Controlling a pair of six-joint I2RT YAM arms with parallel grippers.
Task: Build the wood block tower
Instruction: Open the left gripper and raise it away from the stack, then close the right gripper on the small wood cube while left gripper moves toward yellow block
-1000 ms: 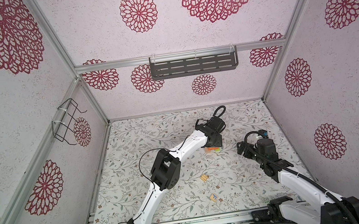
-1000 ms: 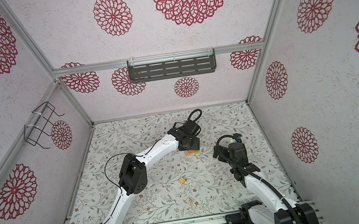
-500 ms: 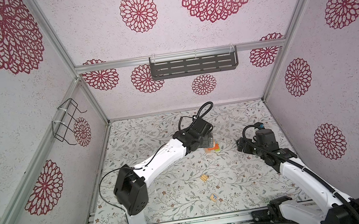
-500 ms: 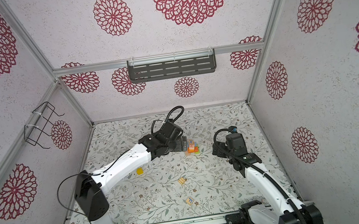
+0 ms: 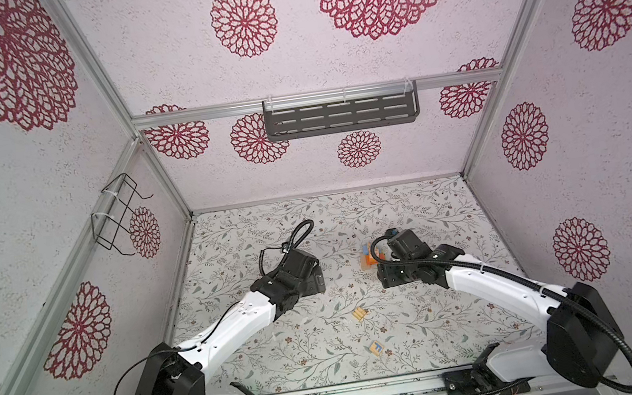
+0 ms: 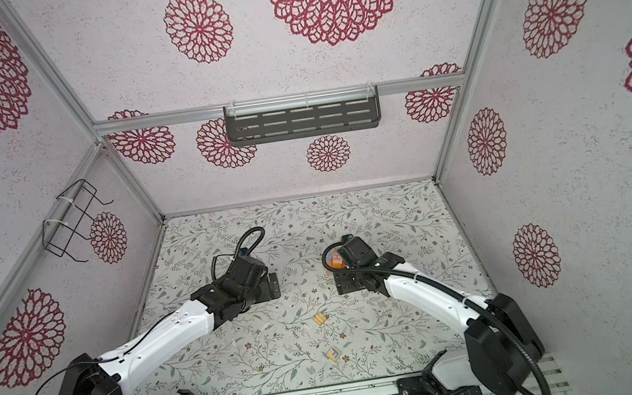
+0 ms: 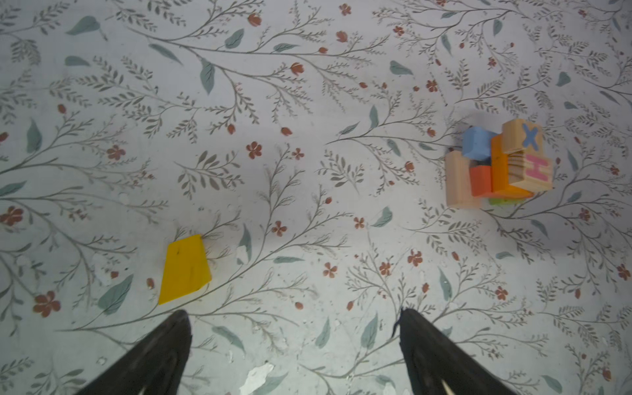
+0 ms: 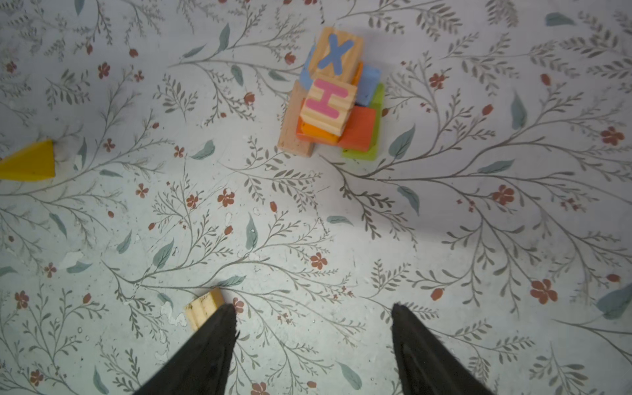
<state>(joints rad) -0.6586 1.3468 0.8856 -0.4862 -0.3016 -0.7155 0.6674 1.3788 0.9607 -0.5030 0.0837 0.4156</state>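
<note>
Fingers of the left gripper (image 7: pixel 294 314) and right gripper (image 8: pixel 314 307) are held apart, empty. The crookedly stacked tower (image 8: pixel 330 99) could be toppled if the yellow block (image 7: pixel 184 268), lying well apart from it, is set down off-centre.

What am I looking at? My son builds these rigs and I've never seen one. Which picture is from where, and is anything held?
Two white robot arms, the left arm and the right arm, are mounted at the near edge of a flower-patterned table. Both top views look down on the whole booth from overhead. The other two pictures come from a camera on each wrist, looking past that arm's black fingers: the left fingers and the right fingers. On the table stands a small tower of coloured wood blocks, topped by cubes lettered X and H. A yellow block lies loose, and two small wooden blocks lie nearer the arms' bases. Both pairs of fingers are spread open and hold nothing.
</note>
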